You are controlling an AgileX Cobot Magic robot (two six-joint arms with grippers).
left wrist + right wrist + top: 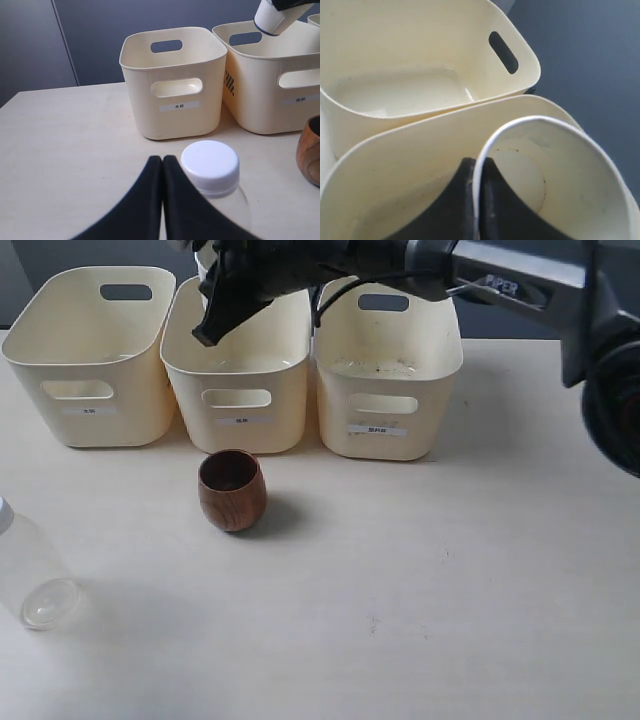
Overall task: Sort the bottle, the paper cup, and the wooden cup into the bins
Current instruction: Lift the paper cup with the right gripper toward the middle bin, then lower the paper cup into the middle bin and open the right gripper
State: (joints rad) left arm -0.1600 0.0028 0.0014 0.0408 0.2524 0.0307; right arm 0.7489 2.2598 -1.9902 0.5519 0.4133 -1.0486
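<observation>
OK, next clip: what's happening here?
The right gripper has reached across and holds the paper cup by its rim, pinched shut, above the middle bin of three cream bins. The wooden cup stands on the table in front of that bin. The left gripper is shut and empty beside the bottle, which stands at the table's near left.

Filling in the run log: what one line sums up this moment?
right gripper: shut on white paper cup, above middle cream plastic bin | left gripper: shut, empty, beside clear plastic bottle | brown wooden cup: upright on table
</observation>
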